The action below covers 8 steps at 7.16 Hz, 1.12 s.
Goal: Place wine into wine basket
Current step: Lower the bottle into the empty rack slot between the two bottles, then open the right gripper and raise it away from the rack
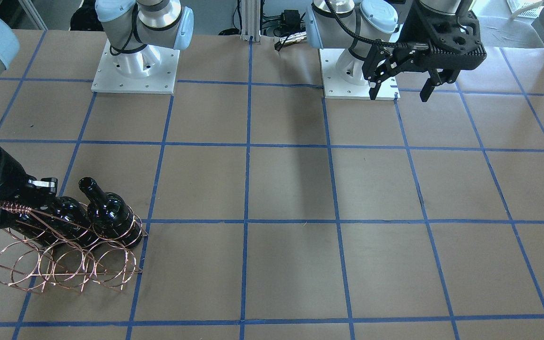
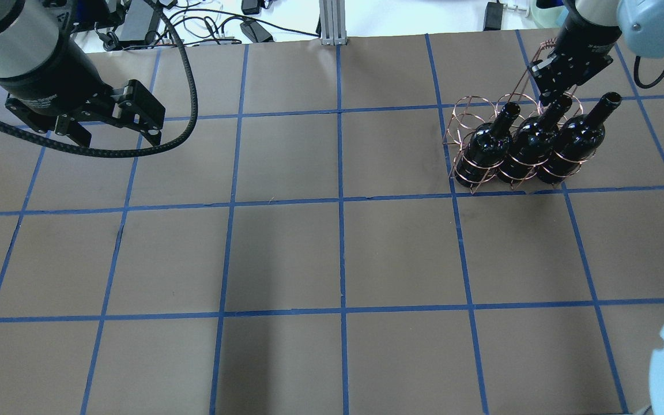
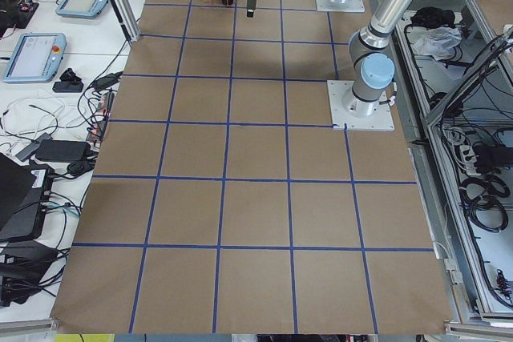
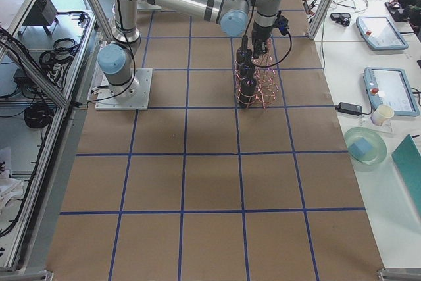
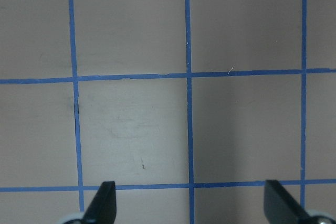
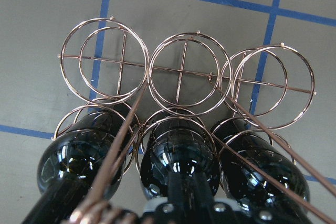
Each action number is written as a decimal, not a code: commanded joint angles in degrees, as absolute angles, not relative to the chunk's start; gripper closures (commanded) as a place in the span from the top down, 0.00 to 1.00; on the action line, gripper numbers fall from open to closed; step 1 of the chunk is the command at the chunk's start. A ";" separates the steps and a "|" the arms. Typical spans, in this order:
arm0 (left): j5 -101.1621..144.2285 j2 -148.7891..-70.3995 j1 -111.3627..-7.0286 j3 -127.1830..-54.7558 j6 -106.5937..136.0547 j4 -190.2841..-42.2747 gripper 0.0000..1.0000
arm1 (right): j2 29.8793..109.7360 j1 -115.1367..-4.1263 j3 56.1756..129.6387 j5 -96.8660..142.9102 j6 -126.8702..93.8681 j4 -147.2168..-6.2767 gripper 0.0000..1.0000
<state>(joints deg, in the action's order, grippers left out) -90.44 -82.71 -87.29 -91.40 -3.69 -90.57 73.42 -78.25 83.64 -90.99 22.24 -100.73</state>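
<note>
The copper wire wine basket [image 2: 466, 113] stands at the far right of the table, also in the right wrist view [image 6: 184, 72]. Three black wine bottles stand in its lower rings, necks up: one left [image 2: 485, 147], one middle [image 2: 531, 141], one right [image 2: 577, 138]. My right gripper [image 2: 557, 92] sits over the middle bottle's [image 6: 178, 156] neck and looks shut on it. My left gripper [image 2: 113, 129] is open and empty, high over the far left of the table, also in the left wrist view [image 5: 191, 208].
The basket's upper row of rings [image 6: 105, 61] holds nothing. Its slanted frame rods and ribbed top bar [image 1: 10, 206] run close past my right gripper. Brown table with blue tape grid [image 2: 340, 202].
</note>
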 commanded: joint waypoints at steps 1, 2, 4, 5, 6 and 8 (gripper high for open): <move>-90.44 -82.71 -87.28 -91.41 -3.69 -90.96 1.00 | 77.40 -78.40 83.50 -91.14 21.62 -99.76 1.00; -90.44 -82.71 -87.28 -91.41 -3.69 -90.88 1.00 | 80.48 -78.49 83.15 -91.06 20.93 -98.80 1.00; -90.44 -82.71 -87.28 -91.41 -3.69 -91.14 1.00 | 88.38 -78.49 83.06 -91.14 20.83 -91.97 1.00; -90.44 -82.71 -87.28 -91.41 -3.69 -91.23 1.00 | 92.42 -78.57 83.06 -91.14 20.48 -88.37 1.00; -90.44 -82.71 -87.28 -91.41 -3.69 -91.23 1.00 | 94.90 -78.57 83.06 -91.23 20.39 -84.76 1.00; -90.35 -82.71 -87.28 -91.41 -3.69 -91.23 1.00 | 95.97 -78.66 83.14 -91.40 20.22 -84.20 1.00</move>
